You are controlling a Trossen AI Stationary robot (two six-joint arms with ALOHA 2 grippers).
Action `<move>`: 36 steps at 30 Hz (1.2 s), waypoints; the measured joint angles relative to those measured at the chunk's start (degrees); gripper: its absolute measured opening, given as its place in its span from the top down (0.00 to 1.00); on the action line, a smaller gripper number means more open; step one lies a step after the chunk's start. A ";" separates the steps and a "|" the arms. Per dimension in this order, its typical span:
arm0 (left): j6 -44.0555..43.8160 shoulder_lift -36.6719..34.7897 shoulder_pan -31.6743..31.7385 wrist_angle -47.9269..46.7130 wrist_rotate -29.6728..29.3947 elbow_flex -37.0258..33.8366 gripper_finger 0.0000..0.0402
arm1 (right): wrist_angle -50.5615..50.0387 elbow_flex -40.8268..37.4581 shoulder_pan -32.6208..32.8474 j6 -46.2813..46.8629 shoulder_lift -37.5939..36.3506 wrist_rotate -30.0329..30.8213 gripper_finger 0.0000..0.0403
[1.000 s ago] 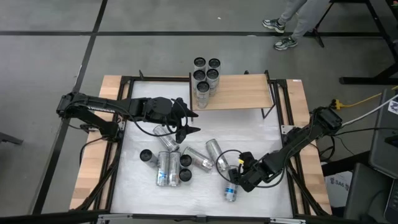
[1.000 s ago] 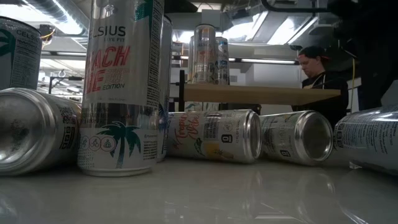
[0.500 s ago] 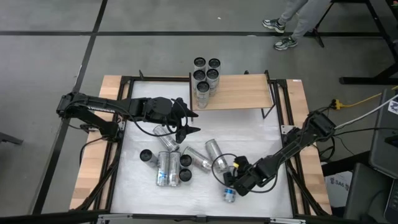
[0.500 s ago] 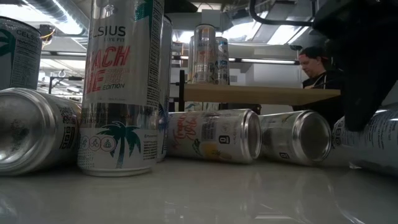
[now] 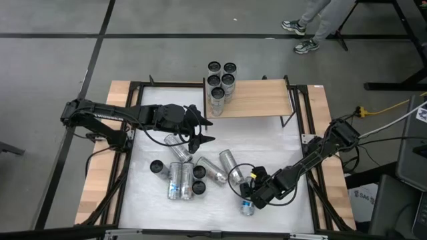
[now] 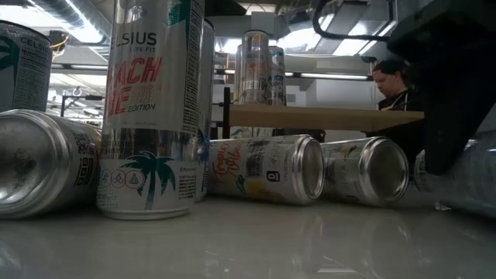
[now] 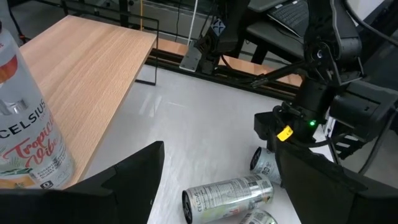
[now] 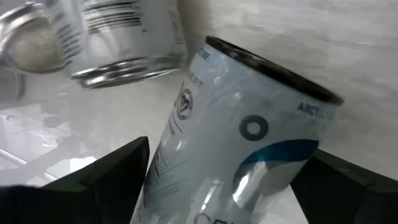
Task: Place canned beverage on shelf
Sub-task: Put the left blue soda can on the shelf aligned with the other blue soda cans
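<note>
High view: the white tabletop (image 5: 267,143) is seen from above, and the shelf (image 5: 257,98), a pale wood board on black posts, is taken as the landmark at its far edge. Five upright cans (image 5: 221,81) are gathered on and just past the shelf's left end. The left arm (image 5: 113,117) is stretched out near the shelf's left front corner, and the left gripper (image 5: 200,127) is held above the table just in front of that corner, its fingers spread apart and empty. A cluster of loose cans (image 5: 190,173), some standing and some on their sides, is set well in front of the shelf, toward its left half. The right arm (image 5: 320,150) is reached in from the shelf's right side, and the right gripper (image 5: 252,200) is lowered far in front of the shelf. A lying blue-and-silver can (image 8: 242,149) is framed between its fingers (image 8: 99,180), which are parted on either side of it; whether the can is actually pinched cannot be told. That can (image 5: 247,207) is found well apart from the shelf, on the tabletop.
</note>
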 joint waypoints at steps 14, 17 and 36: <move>0.01 0.00 0.00 0.00 0.00 -0.01 0.24 | -0.05 -0.60 0.05 -0.06 -0.07 1.66 0.34; 0.01 0.00 0.00 0.00 0.00 0.00 0.24 | -0.23 -0.62 0.05 -0.17 -0.07 2.51 0.35; 0.01 0.02 0.01 0.00 0.00 -0.02 0.24 | -14.05 -0.77 -0.01 -4.59 -9.59 25.85 0.36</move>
